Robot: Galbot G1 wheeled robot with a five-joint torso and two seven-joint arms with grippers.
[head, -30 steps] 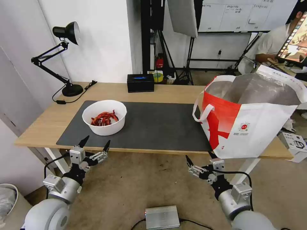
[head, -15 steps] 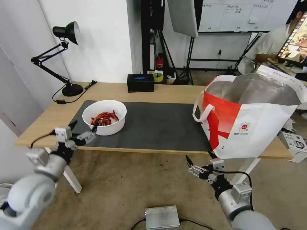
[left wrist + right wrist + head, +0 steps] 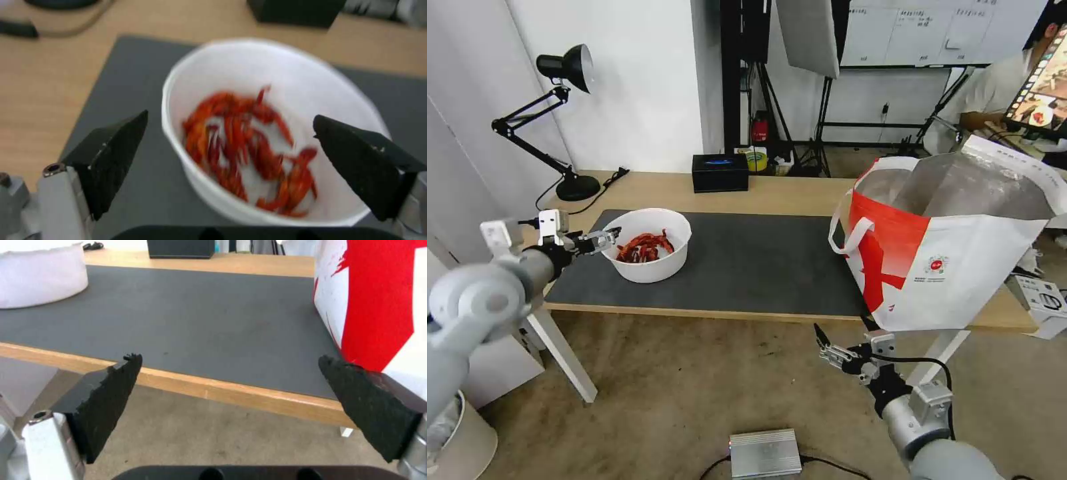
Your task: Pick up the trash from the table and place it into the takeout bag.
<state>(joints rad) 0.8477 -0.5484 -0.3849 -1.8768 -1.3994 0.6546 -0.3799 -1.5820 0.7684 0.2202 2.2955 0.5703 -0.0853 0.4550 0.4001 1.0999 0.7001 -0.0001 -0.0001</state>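
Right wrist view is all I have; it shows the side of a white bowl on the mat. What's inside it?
Observer: The white bowl holds a pile of red scraps.
Operator: Where is the left arm?
Observer: The left gripper is at the bowl's left rim with its fingers open. I cannot tell if it touches the bowl.
Operator: Is the bag ready?
Observer: The takeout bag stands open-topped at the right end of the table, with its silver lining showing. The right gripper hangs open, low in front of it.
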